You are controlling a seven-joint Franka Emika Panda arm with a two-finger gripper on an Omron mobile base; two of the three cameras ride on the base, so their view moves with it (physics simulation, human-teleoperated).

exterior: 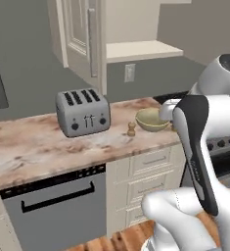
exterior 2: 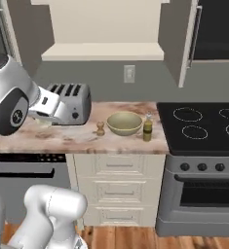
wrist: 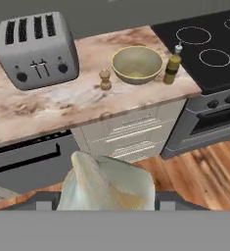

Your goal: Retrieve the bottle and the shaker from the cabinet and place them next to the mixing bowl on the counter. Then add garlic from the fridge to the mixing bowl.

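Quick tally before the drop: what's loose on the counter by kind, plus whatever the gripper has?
Toaster: 1
Bowl: 1
Shaker: 1
Bottle: 1
Garlic, held in the gripper: 1
Total: 5

You get no readable text, labels, brands or numbers anywhere. The toaster [wrist: 36,49] has knobs and a lever mark on its front but no lettering you can make out. The stove [exterior 2: 203,121] knobs carry no legible markings, the bottle [wrist: 172,66] shows no label, and the dishwasher [exterior: 57,206] panel's small dots are too blurred to read.
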